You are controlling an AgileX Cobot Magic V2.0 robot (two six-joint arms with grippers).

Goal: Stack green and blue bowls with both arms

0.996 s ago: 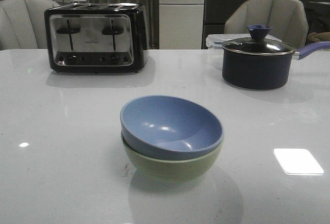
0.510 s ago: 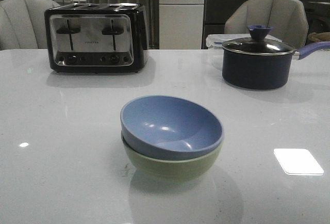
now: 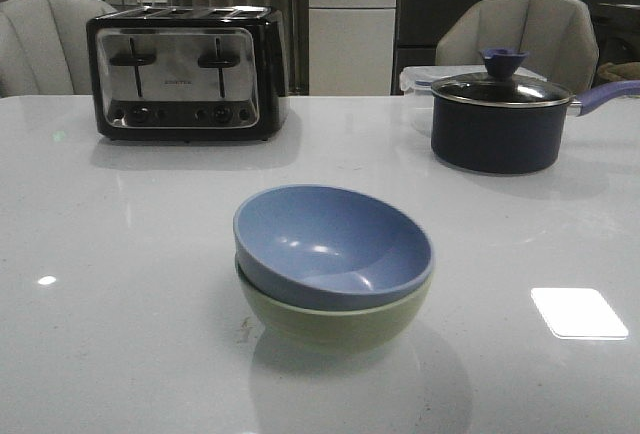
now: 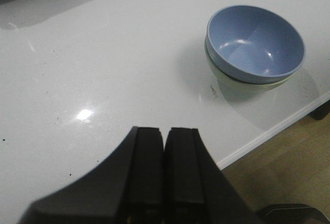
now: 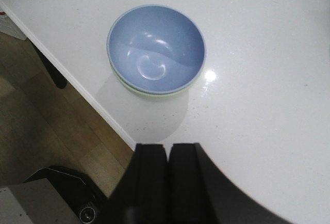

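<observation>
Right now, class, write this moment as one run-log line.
stack: blue bowl nested in green bowl | left gripper: shut, clear | right gripper: shut, clear | stage: stacked

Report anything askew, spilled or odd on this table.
The blue bowl sits slightly tilted inside the green bowl, not flush. A small dark speck marks the table beside them. Nothing is spilled.

A home kitchen or dining area is showing here: a toaster (image 3: 186, 72) and a lidded pot (image 3: 497, 119) are sitting at the far side of a white table (image 3: 120, 254), upholstered chairs (image 3: 525, 36) are standing behind it, and cabinets (image 3: 351, 22) are lining the far wall.
</observation>
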